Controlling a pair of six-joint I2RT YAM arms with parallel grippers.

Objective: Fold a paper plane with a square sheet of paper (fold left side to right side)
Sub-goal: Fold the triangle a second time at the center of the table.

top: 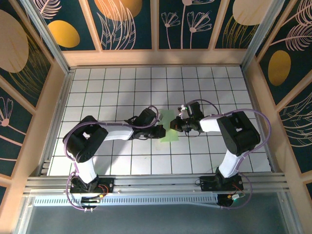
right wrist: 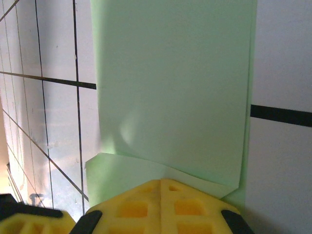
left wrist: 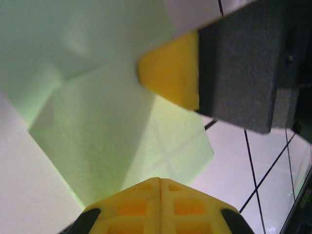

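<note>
The square sheet of paper (top: 169, 135), light green, lies folded into a narrow strip on the white grid table between the two arms. My left gripper (top: 163, 130) is shut, its yellow tips (left wrist: 160, 179) resting on the creased paper (left wrist: 97, 122). From the other side my right gripper (top: 174, 126) is also shut, tips (right wrist: 161, 181) down on a turned-up flap of the sheet (right wrist: 175, 87). A yellow finger of the right gripper (left wrist: 170, 73) presses the paper in the left wrist view. Nothing sits between either pair of fingers. The paper plane is still being folded.
White grid table (top: 117, 87) walled by wooden panels on three sides. Metal rail (top: 156, 183) with both arm bases runs along the near edge. A finger of the left gripper (right wrist: 29, 219) shows at the right wrist view's lower left corner.
</note>
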